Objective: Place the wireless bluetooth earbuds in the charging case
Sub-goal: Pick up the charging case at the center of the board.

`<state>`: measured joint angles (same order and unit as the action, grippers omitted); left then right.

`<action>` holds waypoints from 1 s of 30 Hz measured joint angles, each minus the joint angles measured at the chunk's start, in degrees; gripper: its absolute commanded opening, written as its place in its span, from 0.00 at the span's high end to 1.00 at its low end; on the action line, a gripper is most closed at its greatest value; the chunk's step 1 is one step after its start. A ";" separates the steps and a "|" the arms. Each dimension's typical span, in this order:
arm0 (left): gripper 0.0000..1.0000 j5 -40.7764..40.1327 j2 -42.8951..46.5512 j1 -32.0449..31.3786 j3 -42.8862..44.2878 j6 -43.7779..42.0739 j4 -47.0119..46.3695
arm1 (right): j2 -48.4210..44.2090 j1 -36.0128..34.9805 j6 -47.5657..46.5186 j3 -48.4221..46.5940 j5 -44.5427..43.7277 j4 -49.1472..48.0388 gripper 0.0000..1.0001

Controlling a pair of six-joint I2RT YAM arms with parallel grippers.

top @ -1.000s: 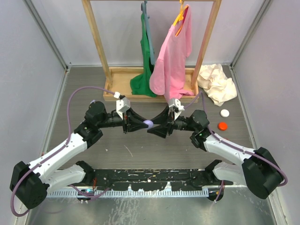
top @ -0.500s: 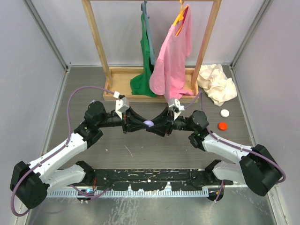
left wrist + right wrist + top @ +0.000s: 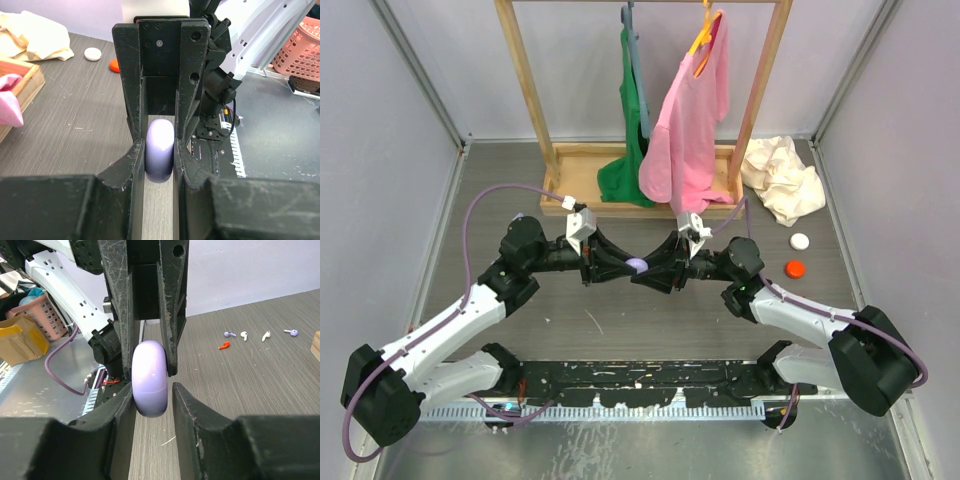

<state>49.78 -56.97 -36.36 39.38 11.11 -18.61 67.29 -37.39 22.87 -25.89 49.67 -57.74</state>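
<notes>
We are finding the charging case (image 3: 637, 265) mostly hidden from above, only a lavender speck showing where the two claws are meeting over the grey surface (image 3: 620, 330); whether its lid is open we cannot tell. The left claw (image 3: 160, 156) is holding it, both fingers pressing its sides in the left wrist view. The right claw (image 3: 150, 396) is sitting narrowly around the same case from the opposite side, one finger touching and a sliver of gap showing at the other, so we cannot tell whether it is gripping. The earbuds (image 3: 244, 335) are lying loose on the surface well apart from the case, showing only in the right wrist view as tiny purple and white shapes. Pale walls are enclosing the surface. A wooden rack (image 3: 535, 110) at the back is carrying a green garment (image 3: 632, 130) and a pink shirt (image 3: 688, 120), with a cream cloth (image 3: 782, 178), a white earbud case and an orange earbud case lying to its right. Only the wrist views are showing a pink basket (image 3: 302, 50) beyond the surface's near edge.
</notes>
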 measured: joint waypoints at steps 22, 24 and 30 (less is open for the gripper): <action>0.51 0.00 2.16 0.00 1.01 -1.92 6.82 | 3.61 -0.37 -0.15 4.50 -0.72 -12.68 0.87; 0.48 -0.13 2.60 -0.02 1.09 -1.99 7.58 | 4.15 -0.37 -0.37 4.72 -1.20 -14.01 0.87; 0.39 -0.96 3.08 0.00 1.75 -2.36 9.14 | 4.35 -0.37 -1.49 4.72 -2.01 -16.22 0.87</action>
<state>48.82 -53.89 -36.36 41.12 8.75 -9.47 71.64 -37.76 21.39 -21.17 47.66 -73.95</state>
